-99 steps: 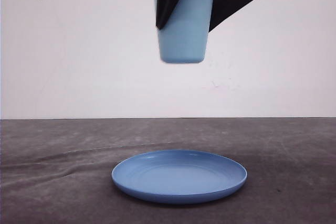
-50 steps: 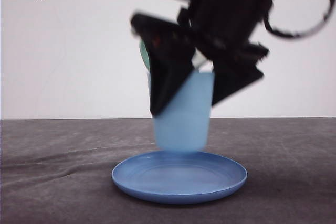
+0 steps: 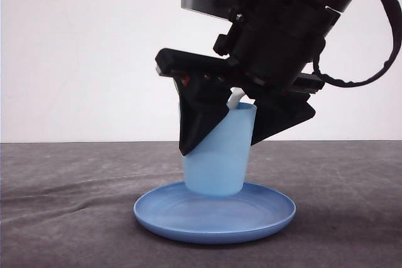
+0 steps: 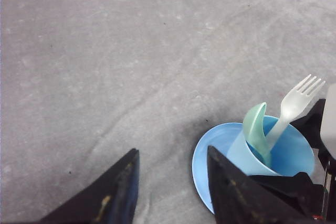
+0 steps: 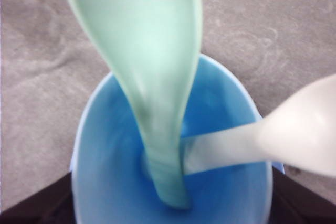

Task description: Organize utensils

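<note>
A bare robot test bench, like a lab: a table under wrinkled grey cloth, set against a plain white wall, with no household furnishings.

No text, label, brand, number or sign could be read on anything in these views.
</note>
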Robot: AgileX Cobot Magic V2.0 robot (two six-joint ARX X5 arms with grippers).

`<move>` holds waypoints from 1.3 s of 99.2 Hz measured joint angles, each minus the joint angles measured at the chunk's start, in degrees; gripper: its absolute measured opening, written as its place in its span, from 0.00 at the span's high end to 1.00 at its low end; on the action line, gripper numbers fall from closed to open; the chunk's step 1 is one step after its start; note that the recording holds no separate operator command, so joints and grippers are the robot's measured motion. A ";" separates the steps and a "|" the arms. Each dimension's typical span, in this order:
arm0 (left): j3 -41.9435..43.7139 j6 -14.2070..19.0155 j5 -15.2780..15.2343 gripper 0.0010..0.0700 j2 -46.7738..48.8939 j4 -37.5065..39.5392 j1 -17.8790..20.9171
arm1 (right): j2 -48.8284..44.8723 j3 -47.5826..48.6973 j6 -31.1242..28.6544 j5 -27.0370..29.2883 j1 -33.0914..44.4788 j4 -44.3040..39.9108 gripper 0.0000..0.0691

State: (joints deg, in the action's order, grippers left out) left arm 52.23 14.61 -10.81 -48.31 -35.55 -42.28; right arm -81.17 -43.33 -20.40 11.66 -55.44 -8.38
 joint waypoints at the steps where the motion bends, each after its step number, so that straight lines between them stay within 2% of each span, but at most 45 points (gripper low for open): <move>1: 0.00 0.00 0.00 0.67 0.00 0.00 0.00 | -0.02 0.02 0.00 0.00 0.00 0.00 0.40; 51: 0.00 0.00 0.00 0.67 0.00 -0.02 0.00 | -3.37 0.00 -1.11 0.13 0.00 0.22 0.39; 56: 0.00 0.00 0.00 0.67 0.00 -0.04 0.00 | -3.37 0.00 -1.11 0.13 0.00 0.20 0.36; 68: 0.00 0.00 0.00 0.67 0.00 -0.04 0.00 | -3.45 0.00 -1.66 0.09 0.00 -0.33 0.19; 85: 0.00 0.00 0.00 0.67 0.00 -0.04 0.00 | -3.10 0.00 -2.43 -2.47 0.00 -2.86 0.14; 103: 0.00 0.00 0.00 0.67 0.00 -0.04 0.00 | 2.95 0.00 -3.61 -4.63 -0.02 -7.98 0.14; 129: 0.00 0.00 0.00 0.67 0.00 -0.04 0.00 | 17.75 -0.02 -3.91 -3.85 -0.02 -15.54 0.14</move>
State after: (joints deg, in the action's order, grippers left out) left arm 52.23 14.61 -10.81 -48.31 -35.59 -42.28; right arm -63.42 -43.35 -24.32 7.81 -55.46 -23.92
